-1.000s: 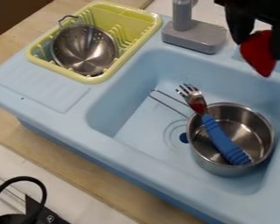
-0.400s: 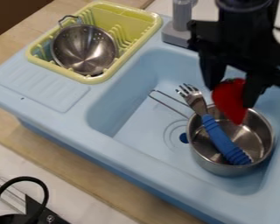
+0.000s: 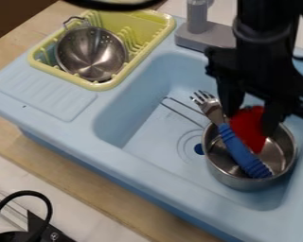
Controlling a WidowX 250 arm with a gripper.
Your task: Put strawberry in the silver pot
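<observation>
1. here comes the strawberry [image 3: 247, 128], and it's lower again! a second ago it hung up by the sink's far corner, then over the pot [image 3: 239, 183]; now its tip looks to be down inside the rim.
2. the tool [image 3: 251, 118] has ridden down with it, one finger either side, clamped on the strawberry by the look of it. i can't tell whether the fruit has found the bottom yet.
3. so for the task, we're nearly home: the carry looks finished, and what's left, i'd judge, is a touch more lowering, then a release and a clean lift away.
4. the hazard is the fork [image 3: 243, 153]! its blue handle slants down into the pot, right next to the strawberry, tines poking up past the rim. the fruit could settle against that handle, or a finger could nudge it on the way out.
5. further out, the pot sits in the blue sink [image 3: 138, 165], its wire handle reaching toward the far left, the drain [image 3: 198, 149] just beside it. fork and pot haven't budged.
6. off to the left, a colander [image 3: 91, 54] leans in the yellow rack [image 3: 138, 21], well out of the way, and the grey faucet [image 3: 208, 35] stands at the back edge.
</observation>
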